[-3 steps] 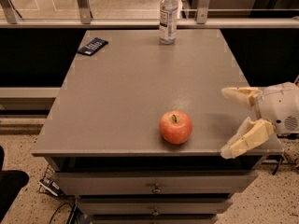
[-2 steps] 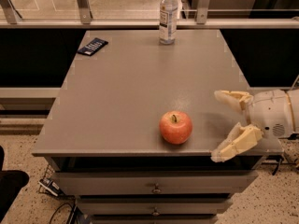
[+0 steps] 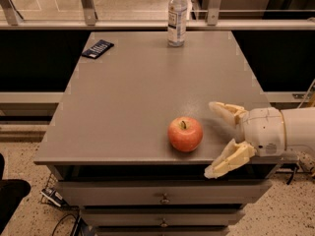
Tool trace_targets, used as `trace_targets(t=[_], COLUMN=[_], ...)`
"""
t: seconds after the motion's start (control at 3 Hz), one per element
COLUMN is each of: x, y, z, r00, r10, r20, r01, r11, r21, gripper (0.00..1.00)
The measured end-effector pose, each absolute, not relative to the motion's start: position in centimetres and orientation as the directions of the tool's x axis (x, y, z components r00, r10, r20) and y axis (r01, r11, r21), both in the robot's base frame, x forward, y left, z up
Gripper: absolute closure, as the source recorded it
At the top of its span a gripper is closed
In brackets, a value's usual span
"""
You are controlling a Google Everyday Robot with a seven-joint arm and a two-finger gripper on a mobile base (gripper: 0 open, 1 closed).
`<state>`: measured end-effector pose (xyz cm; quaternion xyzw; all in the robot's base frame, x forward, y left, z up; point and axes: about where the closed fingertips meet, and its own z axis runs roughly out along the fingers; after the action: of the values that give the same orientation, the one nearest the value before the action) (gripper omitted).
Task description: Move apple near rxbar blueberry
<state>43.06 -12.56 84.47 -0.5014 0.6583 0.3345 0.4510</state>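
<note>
The red-orange apple (image 3: 185,133) with a short dark stem sits upright near the front edge of the grey table (image 3: 138,92). The dark navy rxbar blueberry (image 3: 97,48) lies flat at the far left corner of the table. My gripper (image 3: 212,137) comes in from the right at table height, just right of the apple. It is open and empty, with one cream finger behind and one in front over the table's front edge. It does not touch the apple.
A tall clear plastic bottle (image 3: 177,15) stands at the far middle of the table, by a metal railing (image 3: 88,4). Drawers (image 3: 162,198) sit under the tabletop. The floor drops away left and right of the table.
My gripper has moved left toward the apple, staying open. The apple, bar and bottle have not moved.
</note>
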Motion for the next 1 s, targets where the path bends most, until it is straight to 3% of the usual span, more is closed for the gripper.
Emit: trace_targets(t=[0.67, 1.0], x=[42.3, 42.1], y=[-7.9, -5.9], z=[83.7, 83.5], r00=[-0.063, -0.040], r10=[-0.317, -0.309], r20=[-0.946, -0.950], r01=[-0.985, -0.991], r11=[0.174, 0.132], r21=[0.007, -0.001], gripper=[0.01, 0.18])
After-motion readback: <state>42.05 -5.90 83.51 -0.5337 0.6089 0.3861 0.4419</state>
